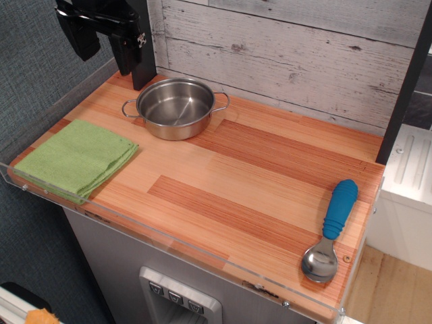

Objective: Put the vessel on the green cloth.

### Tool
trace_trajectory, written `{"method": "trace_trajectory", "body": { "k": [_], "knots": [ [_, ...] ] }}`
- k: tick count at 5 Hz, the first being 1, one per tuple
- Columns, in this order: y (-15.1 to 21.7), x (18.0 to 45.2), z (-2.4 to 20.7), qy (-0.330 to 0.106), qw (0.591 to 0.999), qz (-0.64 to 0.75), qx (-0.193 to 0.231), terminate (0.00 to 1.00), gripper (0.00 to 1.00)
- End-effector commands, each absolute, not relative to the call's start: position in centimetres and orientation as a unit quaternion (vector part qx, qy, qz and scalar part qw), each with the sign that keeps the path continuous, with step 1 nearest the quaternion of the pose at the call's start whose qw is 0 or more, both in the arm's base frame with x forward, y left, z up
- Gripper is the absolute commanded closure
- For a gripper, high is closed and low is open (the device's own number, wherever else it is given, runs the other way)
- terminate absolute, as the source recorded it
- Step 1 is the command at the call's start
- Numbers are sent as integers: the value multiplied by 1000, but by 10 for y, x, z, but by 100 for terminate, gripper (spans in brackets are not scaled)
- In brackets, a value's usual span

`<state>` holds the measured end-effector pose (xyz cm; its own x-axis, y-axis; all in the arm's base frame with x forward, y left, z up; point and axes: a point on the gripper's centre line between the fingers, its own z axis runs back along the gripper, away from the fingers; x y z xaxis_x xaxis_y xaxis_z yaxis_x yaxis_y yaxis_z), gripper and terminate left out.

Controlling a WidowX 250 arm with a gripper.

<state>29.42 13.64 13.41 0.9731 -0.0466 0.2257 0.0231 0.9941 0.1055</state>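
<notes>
The claw (104, 42) hangs spread and empty, the pot (175, 106) just below and to its right, the green cloth (75, 158) farther below.

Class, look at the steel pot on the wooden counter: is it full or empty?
Empty. The steel pot stands upright on the counter, and its bare shiny bottom shows through the open top.

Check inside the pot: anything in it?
The pot looks empty: bare shiny steel floor and walls. Its near inner wall is hidden behind the front rim. It stands on the wooden counter, beside the green cloth.
</notes>
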Motion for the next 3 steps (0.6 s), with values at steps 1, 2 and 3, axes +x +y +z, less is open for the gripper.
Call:
{"method": "trace_trajectory", "body": {
  "k": [1,2,3],
  "knots": [
    [136,294,134,-115,992,-18,51,0,0],
    [127,305,124,-111,991,-62,37,0,0],
    [109,315,114,-110,987,-113,33,0,0]
  ]
}}
